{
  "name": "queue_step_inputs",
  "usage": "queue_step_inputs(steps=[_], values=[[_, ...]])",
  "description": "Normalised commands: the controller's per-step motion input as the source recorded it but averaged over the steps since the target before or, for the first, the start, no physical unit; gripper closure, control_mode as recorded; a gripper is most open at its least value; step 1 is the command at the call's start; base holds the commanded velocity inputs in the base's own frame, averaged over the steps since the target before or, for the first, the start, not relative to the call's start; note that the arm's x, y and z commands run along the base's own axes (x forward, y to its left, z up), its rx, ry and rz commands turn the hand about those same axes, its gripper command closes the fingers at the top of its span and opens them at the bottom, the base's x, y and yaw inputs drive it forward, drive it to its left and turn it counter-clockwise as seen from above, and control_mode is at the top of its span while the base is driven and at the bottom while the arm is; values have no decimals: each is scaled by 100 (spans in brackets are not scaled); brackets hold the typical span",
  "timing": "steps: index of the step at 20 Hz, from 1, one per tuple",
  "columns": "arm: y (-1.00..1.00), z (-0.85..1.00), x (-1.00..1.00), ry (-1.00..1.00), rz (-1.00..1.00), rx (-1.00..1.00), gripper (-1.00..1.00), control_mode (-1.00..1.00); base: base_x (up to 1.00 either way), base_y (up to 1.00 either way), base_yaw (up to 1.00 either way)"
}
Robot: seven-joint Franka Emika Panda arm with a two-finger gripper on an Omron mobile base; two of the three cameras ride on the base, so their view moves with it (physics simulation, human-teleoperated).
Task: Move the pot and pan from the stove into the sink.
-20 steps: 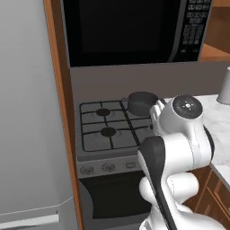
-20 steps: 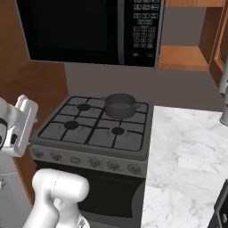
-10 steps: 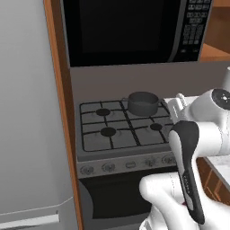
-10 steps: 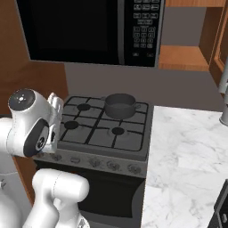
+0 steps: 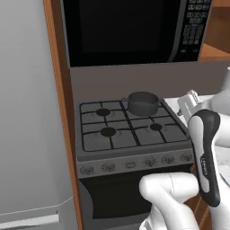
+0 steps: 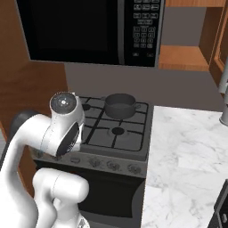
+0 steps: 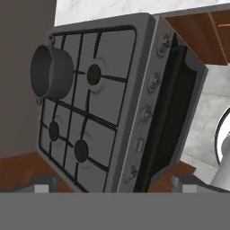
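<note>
A kitchen with a microwave (image 5: 134, 31) over the stove (image 5: 130, 134). The pot (image 7: 50, 71) sits on a rear burner, well ahead of the gripper (image 7: 114, 183), whose fingers stand apart, empty, ready to approach it.

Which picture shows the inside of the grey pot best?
The hand view: the short dark grey metal pot opens toward the camera, so its hollow inside shows. Both base views look from farther off, showing mainly its side and rim on the stove's back right burner.
</note>
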Motion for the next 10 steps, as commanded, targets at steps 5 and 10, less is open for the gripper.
queue_step_inputs(steps=[5,10], values=[[0,-14,1,-7,0,0,-100,-100,0,0,0],[3,-56,18,-20,3,-5,-100,-100,0,0,0]])
